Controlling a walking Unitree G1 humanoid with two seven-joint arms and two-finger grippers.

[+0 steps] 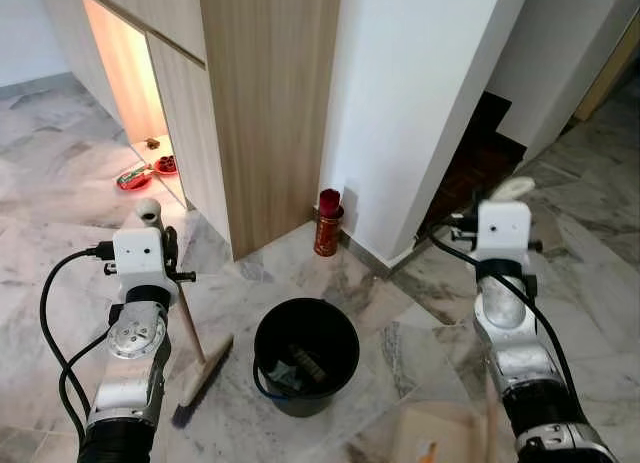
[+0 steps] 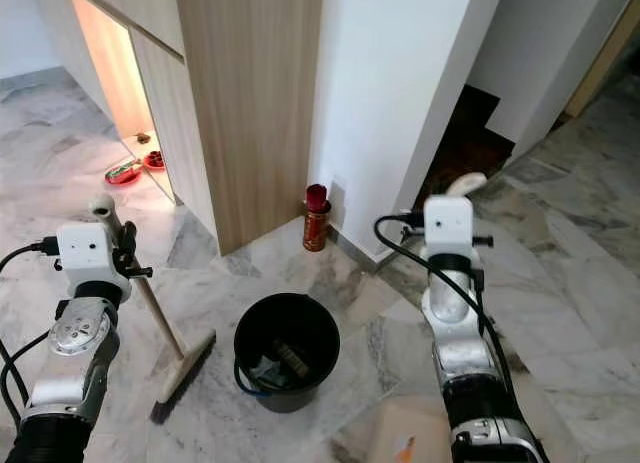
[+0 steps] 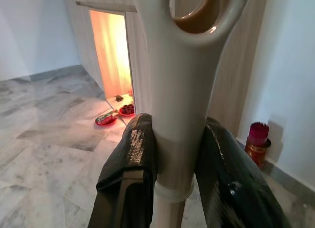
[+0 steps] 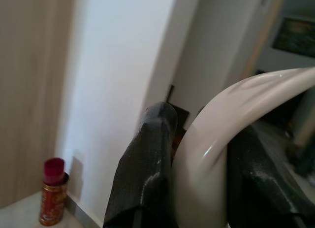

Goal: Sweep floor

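Note:
A broom with a pale plastic grip [image 3: 182, 90] and wooden shaft stands tilted on the marble floor, its brush head [image 1: 205, 376] down by the bucket. My left gripper [image 3: 179, 134] is shut on the grip just below its hanging loop. At the right, my right gripper [image 4: 202, 134] is shut on the curved beige handle [image 4: 236, 105] of a long-handled dustpan. The beige pan [image 1: 435, 438] rests on the floor at the bottom edge with a small orange scrap on it.
A black bucket [image 1: 270, 328] holding some rubbish stands between my arms. A red canister [image 1: 328, 223] stands in the corner where the wooden cabinet [image 1: 265, 93] meets the white wall [image 1: 410, 103]. Red dishes [image 1: 150, 171] sit at the lit niche. A dark stairway opening [image 1: 480, 153] is at right.

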